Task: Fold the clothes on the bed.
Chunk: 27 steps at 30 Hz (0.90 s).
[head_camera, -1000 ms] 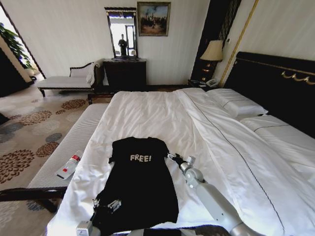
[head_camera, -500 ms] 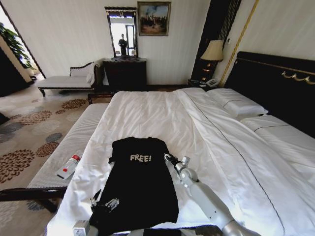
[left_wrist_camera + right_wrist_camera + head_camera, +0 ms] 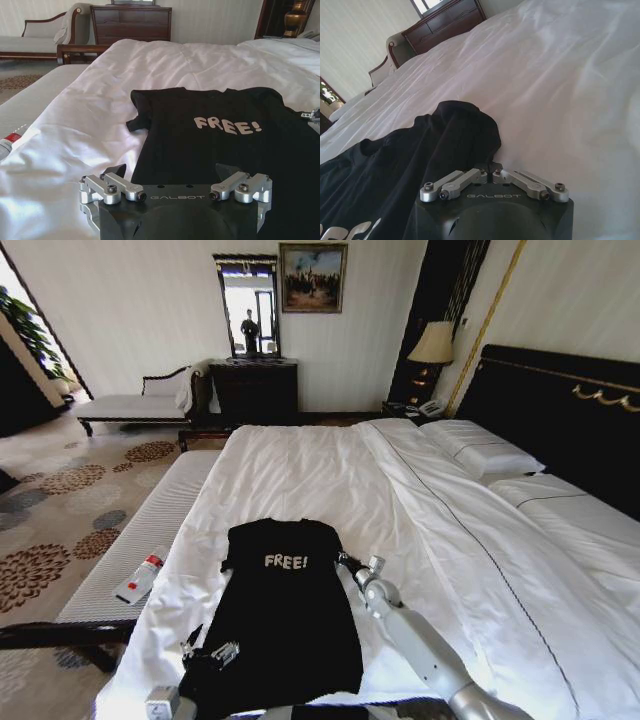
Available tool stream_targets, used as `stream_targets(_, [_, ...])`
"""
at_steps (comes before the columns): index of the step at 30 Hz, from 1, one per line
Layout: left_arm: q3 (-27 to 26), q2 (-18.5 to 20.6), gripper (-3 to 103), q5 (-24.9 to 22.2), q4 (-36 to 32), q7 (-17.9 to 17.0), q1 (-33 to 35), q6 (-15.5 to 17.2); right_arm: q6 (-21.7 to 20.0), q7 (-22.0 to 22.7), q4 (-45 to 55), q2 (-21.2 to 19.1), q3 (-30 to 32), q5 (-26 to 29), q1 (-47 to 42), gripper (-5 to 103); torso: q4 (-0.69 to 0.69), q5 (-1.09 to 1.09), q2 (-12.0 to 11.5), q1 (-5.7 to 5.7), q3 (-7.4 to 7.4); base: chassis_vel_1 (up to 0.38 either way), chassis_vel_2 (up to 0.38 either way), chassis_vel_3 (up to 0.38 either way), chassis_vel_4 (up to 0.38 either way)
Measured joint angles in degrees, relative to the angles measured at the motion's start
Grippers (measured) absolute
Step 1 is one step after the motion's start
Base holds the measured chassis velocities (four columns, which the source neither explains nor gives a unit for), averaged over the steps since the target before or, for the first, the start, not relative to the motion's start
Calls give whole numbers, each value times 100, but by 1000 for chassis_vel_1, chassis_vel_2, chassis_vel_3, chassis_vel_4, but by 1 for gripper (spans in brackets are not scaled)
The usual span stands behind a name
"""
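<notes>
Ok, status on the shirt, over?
Left gripper open over shirt's near hem. Right gripper shut on its right sleeve. Shirt flat on bed, unfolded. Nothing in the way.

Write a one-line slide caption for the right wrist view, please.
Right gripper shut on the sleeve edge of the black T-shirt, spread on the white bed.

A black short-sleeved T-shirt [image 3: 285,615] is spread flat, chest up, on the white bed [image 3: 330,470] near its foot edge, collar turned toward the far side. White "FREE!" lettering is seen on the chest. One sleeve is bunched at the shirt's right edge.
</notes>
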Motion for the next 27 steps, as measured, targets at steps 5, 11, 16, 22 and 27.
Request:
stream_targets(5, [-34,-3,100,-6,12,14,4,-18,255,129,-43,-42,12,-915,77,0,0,0,0,0,0,0,0,0,0])
stream_targets(11, [-47,-5,100,-16,28,23,-15,-26,302,425,-241,-5,121,-1558,211,0,0,1,0,0,0,0,0,0,0])
stream_targets(16, [-84,-10,100,-46,19,26,-12,-34,290,546,-258,-19,168,-1673,267,0,0,0,0,1,0,0,0,0,0])
stream_targets(22, [-145,-21,100,-75,28,49,24,-90,236,658,-35,-97,245,-2054,161,0,0,0,0,1,0,0,0,0,0])
stream_targets(27, [-151,-32,100,-83,31,49,28,-106,147,672,154,-160,255,-2176,35,0,0,0,0,1,0,0,0,0,0])
